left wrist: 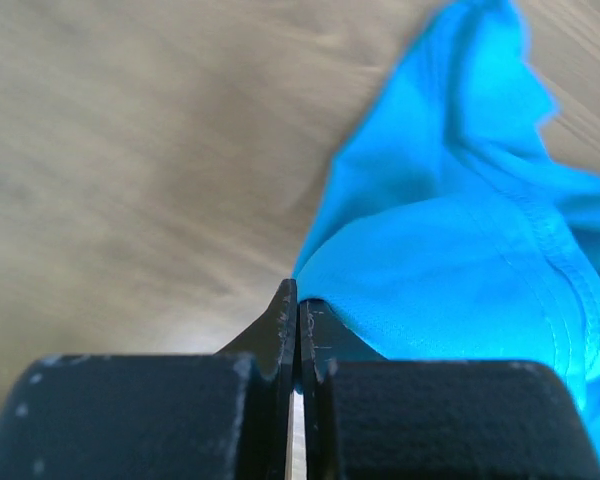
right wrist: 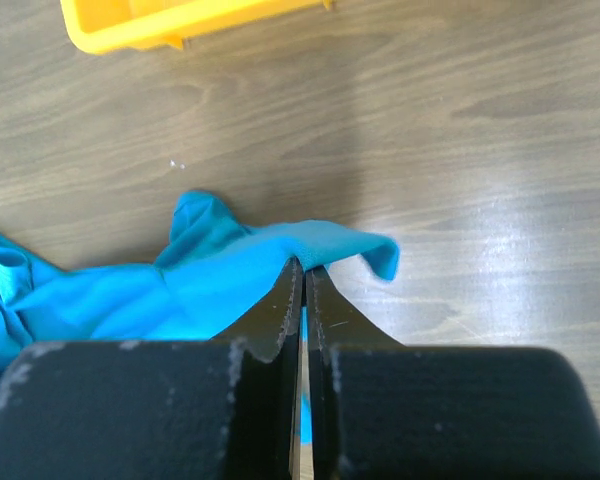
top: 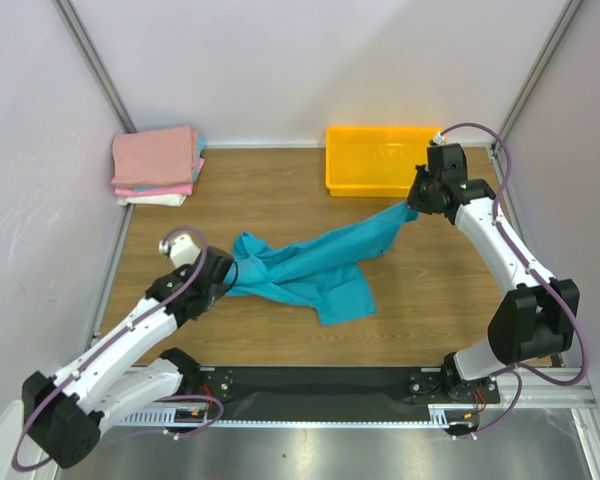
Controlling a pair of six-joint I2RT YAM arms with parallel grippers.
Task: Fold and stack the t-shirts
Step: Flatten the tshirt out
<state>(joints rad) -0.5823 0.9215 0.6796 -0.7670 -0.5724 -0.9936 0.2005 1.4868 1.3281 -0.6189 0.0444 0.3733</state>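
We've got the left gripper point(top: 223, 275) and right gripper point(top: 413, 205) each clamped on an end of the crumpled teal-blue cloth t-shirt point(top: 310, 265), strung unfolded between our jaws, with the folded pink-and-white stack point(top: 155, 165) done, well beyond the left jaws.

On table point(top: 430, 290), teal t-shirt point(top: 310, 268) stretched between left arm's fingers point(top: 226, 281) and right arm's fingers point(top: 413, 206) beside yellow tray point(top: 380, 160); folded pink and white t-shirts point(top: 158, 165) stacked far-left corner.
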